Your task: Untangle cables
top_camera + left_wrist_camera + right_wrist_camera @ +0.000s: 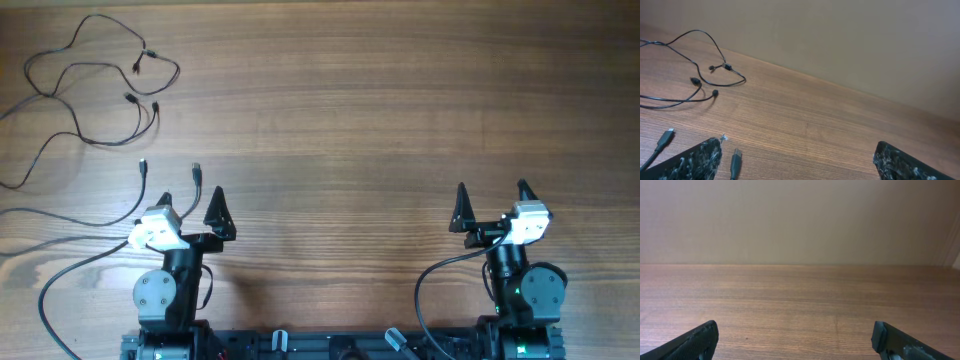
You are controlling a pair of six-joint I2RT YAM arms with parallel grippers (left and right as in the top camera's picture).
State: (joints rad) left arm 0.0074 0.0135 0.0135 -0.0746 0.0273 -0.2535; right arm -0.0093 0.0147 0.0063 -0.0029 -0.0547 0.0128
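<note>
Thin black flexible cables [131, 97] with small dark plug ends lie in loose, overlapping loops on the far-left part of the brown wood-grain worktop [350, 100]. Several strands run off the left edge of the overhead view. In the left wrist view the same cables [726, 66] curve across the upper left, with short branches that end in small dark tips.

Two further plug ends [196, 170] lie apart from the main loops, closer to the robot. One is just ahead of the left gripper [192, 208] and the other is a little to its left. The left wrist view shows these plug ends [736, 159] flat on the wood beside the left finger.

The left gripper [800, 160] has its jaws released and spread wide, grasping nothing. The right gripper [492, 205] stands well apart from the cables over bare wood. Its jaws are likewise released and empty, as the right wrist view [795, 337] confirms. A plain beige wall [800, 220] rises behind the far edge of the worktop.
</note>
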